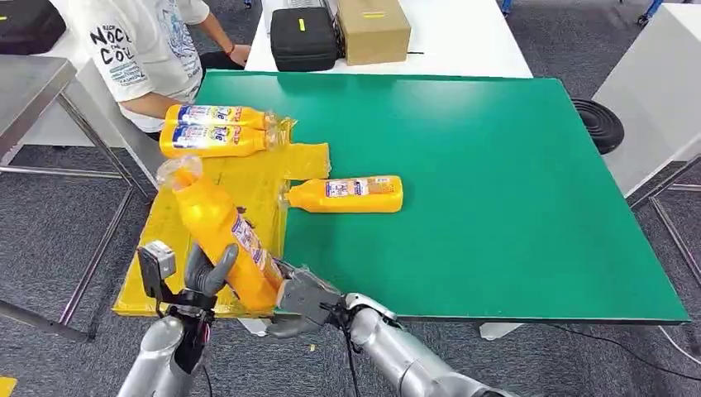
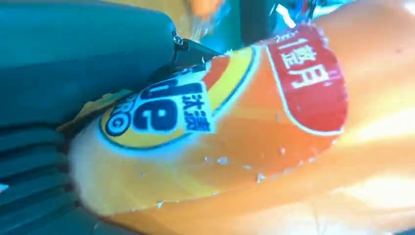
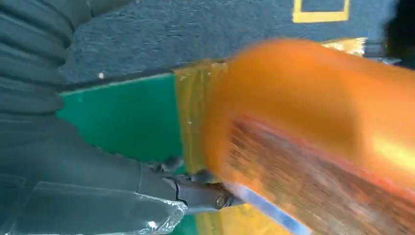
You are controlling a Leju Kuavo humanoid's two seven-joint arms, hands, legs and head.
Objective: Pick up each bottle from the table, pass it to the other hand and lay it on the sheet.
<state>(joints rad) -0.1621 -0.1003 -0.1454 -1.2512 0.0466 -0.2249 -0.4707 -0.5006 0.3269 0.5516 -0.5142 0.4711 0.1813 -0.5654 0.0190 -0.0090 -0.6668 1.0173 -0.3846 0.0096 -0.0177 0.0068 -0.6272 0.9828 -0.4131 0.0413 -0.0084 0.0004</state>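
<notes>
Both hands meet at the lower left of the head view around one glossy yellow bottle: the left hand wraps its grey thumb and dark fingers around the bottle's lower body, and the right hand presses against the base from the other side, but the bottle is gripped by the left alone. It tilts with its wrapped cap toward the upper left, held above the yellow sheet, a thin, slightly crinkled plastic layer along the left edge of the smooth green desk. In the left wrist view the bottle's label shows a red patch, blue lettering and small droplets on slick plastic. Two more bottles lie side by side on the sheet's far end, caps to the right. A fourth bottle lies on the green surface just right of the sheet, cap touching its edge. At the upper left sits a person in a white printed shirt; a black case and a cardboard box stand beyond the desk.
</notes>
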